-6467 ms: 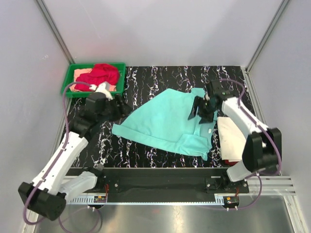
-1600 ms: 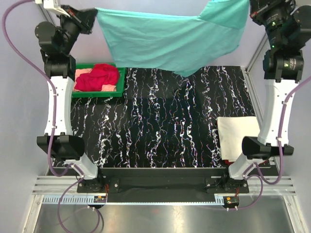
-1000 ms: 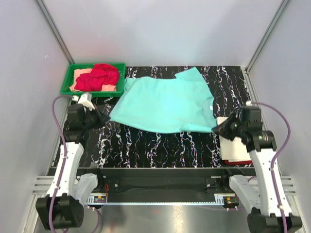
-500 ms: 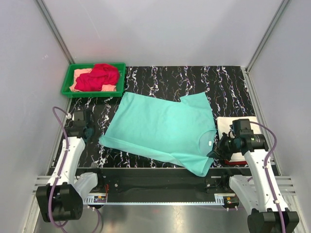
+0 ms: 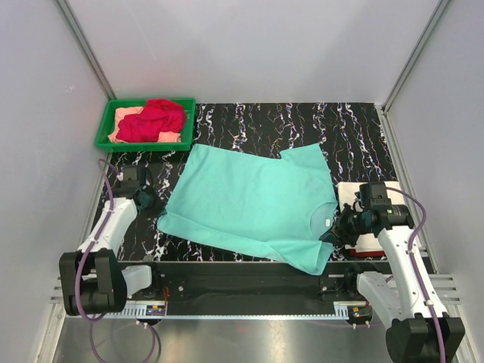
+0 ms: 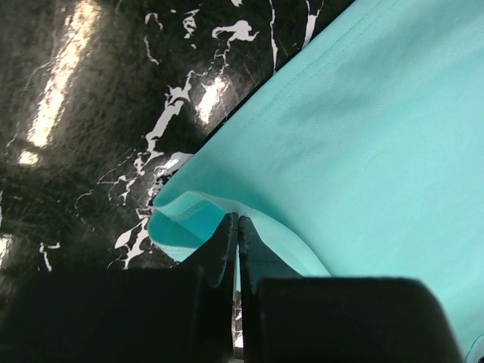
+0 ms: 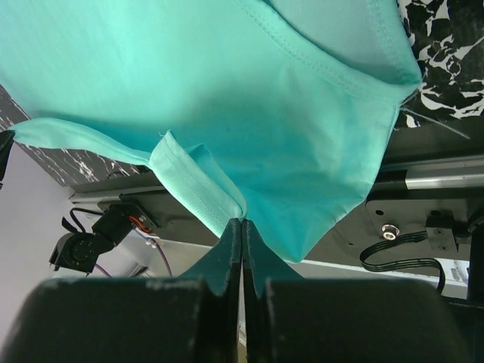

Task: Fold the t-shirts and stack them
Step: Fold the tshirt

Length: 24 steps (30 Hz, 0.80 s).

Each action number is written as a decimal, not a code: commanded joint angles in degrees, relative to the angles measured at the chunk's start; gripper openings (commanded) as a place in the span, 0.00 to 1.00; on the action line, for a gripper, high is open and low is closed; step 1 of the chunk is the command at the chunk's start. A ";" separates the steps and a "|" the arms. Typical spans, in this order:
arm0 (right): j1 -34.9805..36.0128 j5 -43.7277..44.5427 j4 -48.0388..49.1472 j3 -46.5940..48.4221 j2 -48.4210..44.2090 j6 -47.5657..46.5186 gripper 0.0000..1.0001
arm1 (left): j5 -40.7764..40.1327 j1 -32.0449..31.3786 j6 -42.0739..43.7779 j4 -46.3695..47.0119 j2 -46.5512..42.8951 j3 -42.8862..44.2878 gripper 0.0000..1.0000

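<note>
Mint-teal t-shirt (image 5: 253, 197) spread, pinched by left gripper (image 6: 236, 224), right gripper (image 7: 242, 224); neck label (image 5: 330, 221) unreadable

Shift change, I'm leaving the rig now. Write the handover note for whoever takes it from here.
Left hand: shut on the mint-teal t-shirt at its left edge.
Right hand: shut on its near right corner.
The shirt lies spread on the marbled table with its near side held up, near corner over the front edge. Folded cream-white t-shirt at right. Red t-shirt and peach t-shirt crumpled in the green tray.
Done: teal spread.
Left: fold and stack it, then red and peach.
</note>
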 commanded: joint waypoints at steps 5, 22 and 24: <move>0.22 3.28 5.57 4.00 3.02 -0.11 0.00 | 5.54 -0.43 1.70 4.88 3.04 3.69 0.00; 0.13 7.76 12.24 8.23 12.25 -1.95 0.00 | 3.61 -0.43 1.00 5.86 10.51 9.93 0.00; 0.13 8.47 12.95 9.28 13.74 -2.30 0.00 | 2.99 -0.43 0.30 6.38 10.69 9.32 0.00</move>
